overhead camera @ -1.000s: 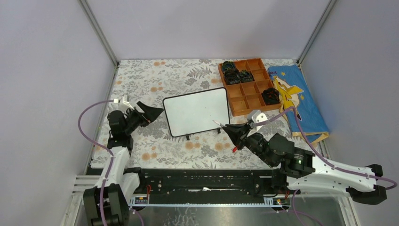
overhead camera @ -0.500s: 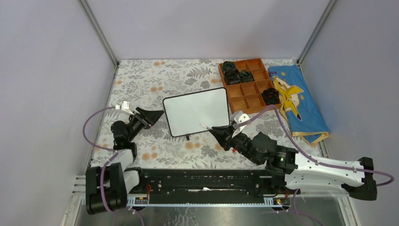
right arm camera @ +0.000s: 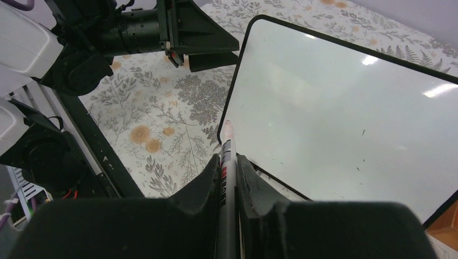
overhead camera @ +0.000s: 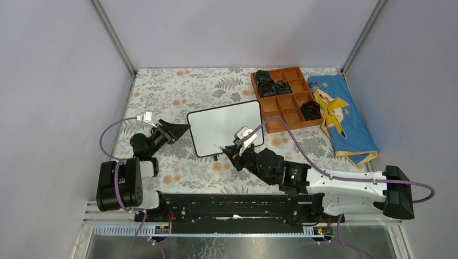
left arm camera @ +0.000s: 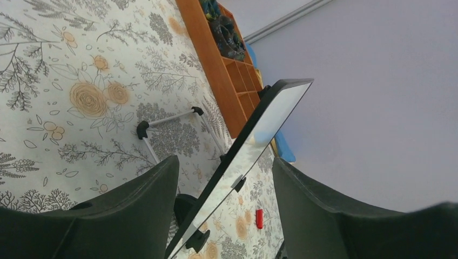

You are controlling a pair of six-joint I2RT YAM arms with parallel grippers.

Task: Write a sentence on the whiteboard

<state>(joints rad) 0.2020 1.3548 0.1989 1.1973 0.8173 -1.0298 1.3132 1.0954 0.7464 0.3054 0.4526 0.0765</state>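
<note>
The whiteboard point(overhead camera: 226, 128) stands tilted on small black feet on the floral cloth, its face blank; no sentence shows on it. My left gripper point(overhead camera: 182, 129) is open at the board's left edge. In the left wrist view that black-framed edge point(left arm camera: 254, 137) runs between the two fingers point(left arm camera: 135, 210) with a gap on each side. My right gripper point(overhead camera: 231, 152) is shut on a white marker point(right arm camera: 227, 148). The uncapped marker tip point(right arm camera: 228, 125) sits at the board's near edge, left of the middle. The left gripper point(right arm camera: 208, 51) also shows in the right wrist view.
A brown compartment tray point(overhead camera: 285, 108) with several dark objects stands at the back right. A blue printed cloth point(overhead camera: 340, 116) lies beside it. A red marker cap point(left arm camera: 259, 218) lies on the floral cloth near the board. Grey walls close in three sides.
My right arm has swept left along the board's near edge with the marker, from right of the middle to left of it. The left gripper's fingers have narrowed around the board's left edge.
</note>
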